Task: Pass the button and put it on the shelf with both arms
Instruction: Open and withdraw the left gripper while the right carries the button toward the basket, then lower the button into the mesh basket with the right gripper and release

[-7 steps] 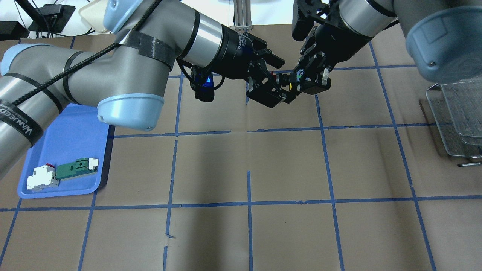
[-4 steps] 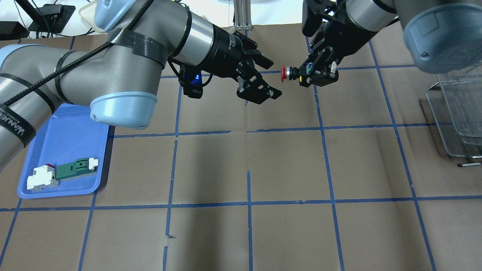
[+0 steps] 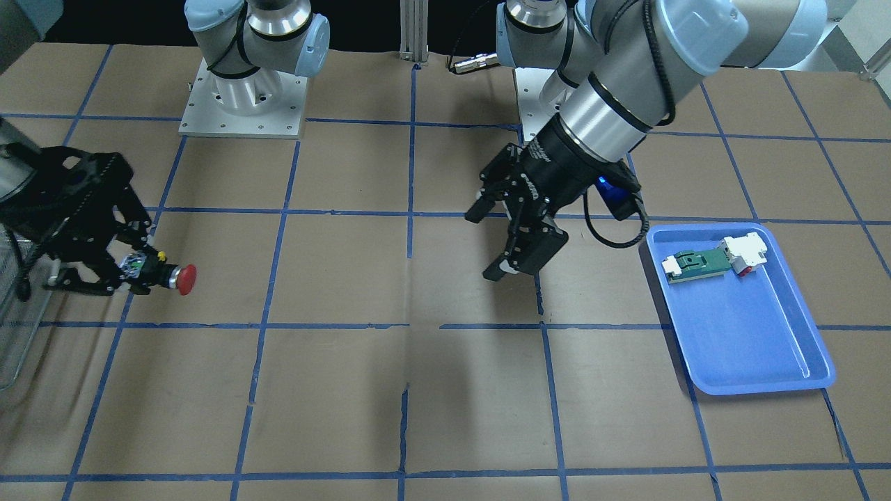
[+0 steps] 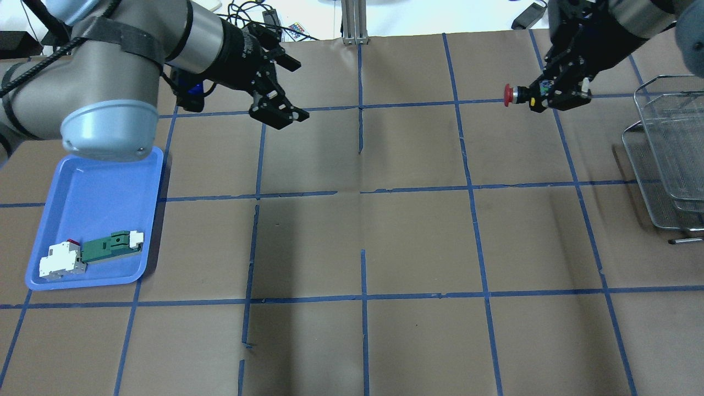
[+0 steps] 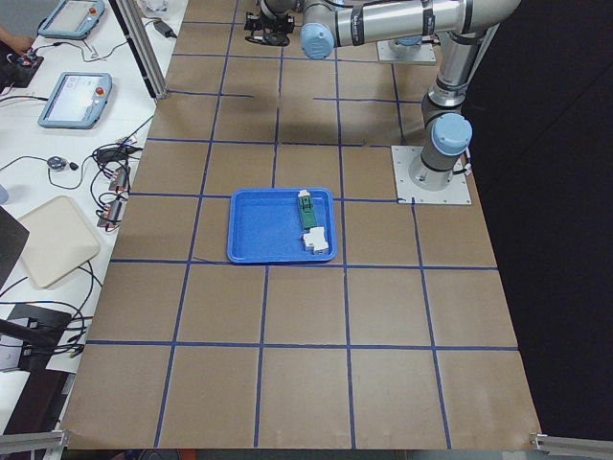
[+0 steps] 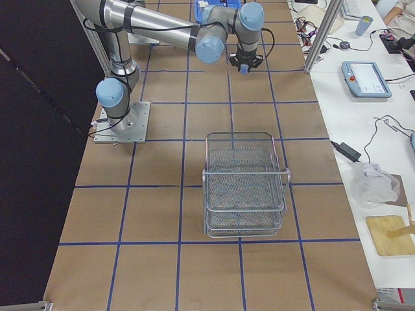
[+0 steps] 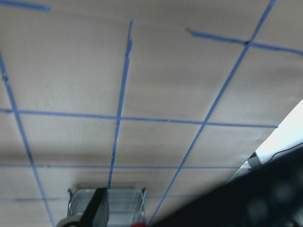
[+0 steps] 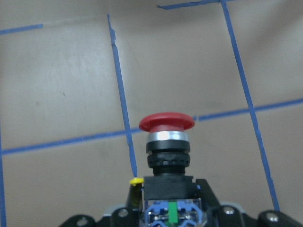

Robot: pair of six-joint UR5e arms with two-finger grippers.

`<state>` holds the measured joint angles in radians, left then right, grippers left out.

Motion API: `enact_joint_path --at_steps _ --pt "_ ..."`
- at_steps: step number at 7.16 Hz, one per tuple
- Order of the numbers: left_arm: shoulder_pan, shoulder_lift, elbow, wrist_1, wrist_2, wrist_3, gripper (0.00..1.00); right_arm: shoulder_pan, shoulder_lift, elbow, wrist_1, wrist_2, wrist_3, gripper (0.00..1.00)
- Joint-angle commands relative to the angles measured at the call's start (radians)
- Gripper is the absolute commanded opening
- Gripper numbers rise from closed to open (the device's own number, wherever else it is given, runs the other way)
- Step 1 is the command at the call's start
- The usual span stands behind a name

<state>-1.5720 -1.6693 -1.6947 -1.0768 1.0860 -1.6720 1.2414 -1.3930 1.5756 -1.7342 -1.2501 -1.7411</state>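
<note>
While the left arm draws back, I have the button riding in the right gripper, which is clenched on the blue-clear rear block with the red cap pointing away from the shelf. A second ago both grippers met on the part, well apart from the shelf. Moments later the left one had let go. Now the button hangs near the shelf but short of its rim, not yet over any basket. The left gripper stands released and empty, its fingers spread, far from the shelf. The blue tray, farthest from the shelf, keeps its green-and-white part and white block untouched. I read the pass as complete, which leaves the placing. That should be a short carry over the wire rim, then a lowering into a basket, where the coarse mesh may let so small a part tip or snag.
</note>
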Motion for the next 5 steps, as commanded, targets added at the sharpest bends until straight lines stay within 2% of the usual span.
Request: enact_joint_path --at_steps 1,2,3,4,5 --pt "0.082 0.023 0.007 -0.144 0.217 0.496 1.00 -0.191 0.060 -0.005 -0.036 -0.035 -0.205 0.02" --pt "0.099 0.042 0.013 -0.240 0.312 0.751 1.00 -0.227 0.060 -0.008 -0.048 -0.058 -0.251 0.02" --pt "0.112 0.072 0.016 -0.283 0.392 0.899 1.00 -0.282 0.071 -0.018 -0.053 -0.051 -0.264 0.02" --pt "0.115 0.115 0.018 -0.340 0.396 0.951 1.00 -0.334 0.072 -0.034 -0.050 -0.058 -0.288 0.02" --pt "0.119 0.152 0.020 -0.401 0.425 1.111 1.00 -0.368 0.106 -0.046 -0.066 -0.060 -0.430 0.03"
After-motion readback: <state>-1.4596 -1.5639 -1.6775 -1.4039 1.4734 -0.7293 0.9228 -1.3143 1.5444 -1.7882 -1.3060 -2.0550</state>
